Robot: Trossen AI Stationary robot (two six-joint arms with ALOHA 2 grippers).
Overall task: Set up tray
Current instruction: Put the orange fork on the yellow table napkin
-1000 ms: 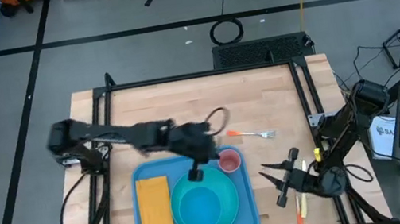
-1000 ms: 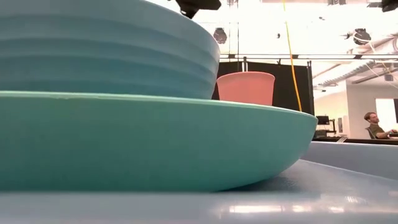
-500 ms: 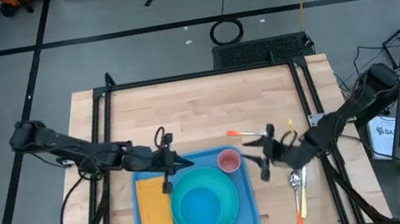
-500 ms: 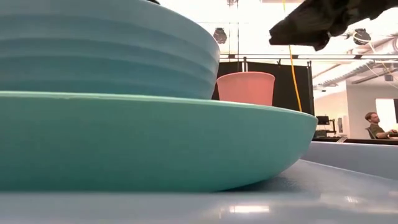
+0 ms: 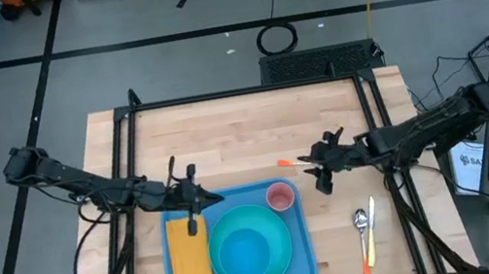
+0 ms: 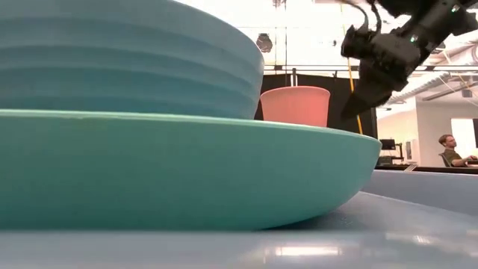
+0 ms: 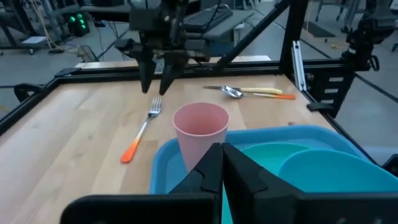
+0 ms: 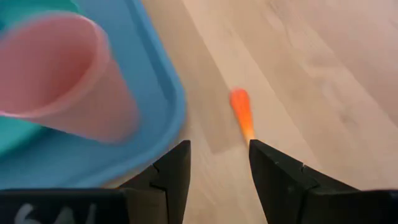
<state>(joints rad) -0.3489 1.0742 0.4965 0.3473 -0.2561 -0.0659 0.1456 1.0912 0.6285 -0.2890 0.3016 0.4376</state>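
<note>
The blue tray (image 5: 299, 246) lies at the table's near middle. On it lie a yellow-orange napkin (image 5: 189, 254) and a teal plate (image 5: 281, 254) with a teal bowl (image 5: 243, 253), and a pink cup (image 5: 281, 196) stands upright at its far right corner. An orange-handled fork (image 7: 142, 130) lies flat on the table just past the tray. My right gripper (image 5: 319, 174) is open above the fork, whose handle end (image 8: 241, 112) shows between its fingers. My left gripper (image 5: 210, 199) is shut and empty over the tray's far left edge, pointing at the cup (image 7: 200, 127).
A spoon (image 5: 361, 220) and a yellow-handled knife (image 5: 371, 240) lie on the table right of the tray. Black frame rails (image 5: 379, 116) run along the table's left, right and far sides. A person (image 6: 448, 149) sits in the room beyond.
My left gripper has drawn back from above the cup and bowl toward the table's left, to the tray's far left edge. My right gripper has gone from the spoon and knife toward the far edge and leftward, to above the fork. The cup, the plate and the bowl have stayed in place.
</note>
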